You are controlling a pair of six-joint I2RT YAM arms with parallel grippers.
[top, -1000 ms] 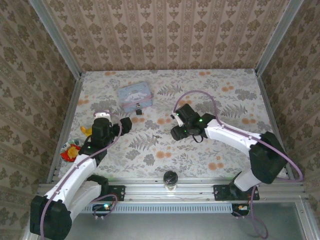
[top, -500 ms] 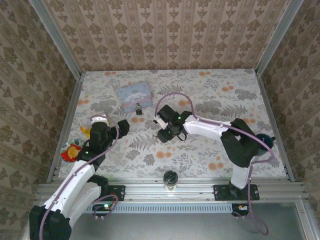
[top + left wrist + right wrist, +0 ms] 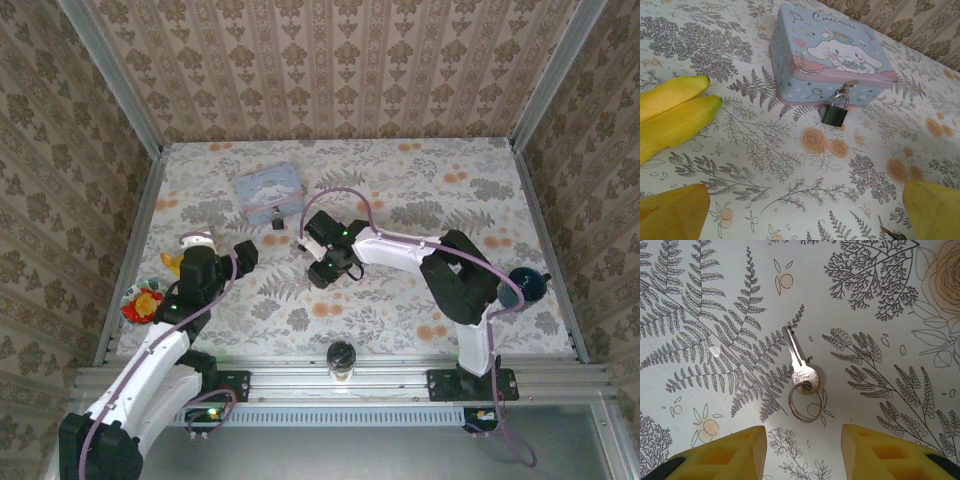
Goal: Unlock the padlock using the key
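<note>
Key (image 3: 801, 371) lies flat at 12 o'clock from the right gripper (image 3: 804, 442), jaws released; left gripper (image 3: 805, 217) released too, padlock (image 3: 835, 111) at its 12 o'clock, hanging on the 6 o'clock edge of the tin (image 3: 830, 50).

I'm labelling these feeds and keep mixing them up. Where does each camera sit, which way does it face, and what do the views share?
Top external: fixed above and behind the bases, looking down at the table; both arms show, with the left gripper and right gripper.
Left wrist: low, facing forward at the tin and its padlock; own yellow fingertips in the bottom corners.
Right wrist: facing down at the key; own fingertips at the bottom edge.
Shared: tin and padlock appear in top external and left wrist.
</note>
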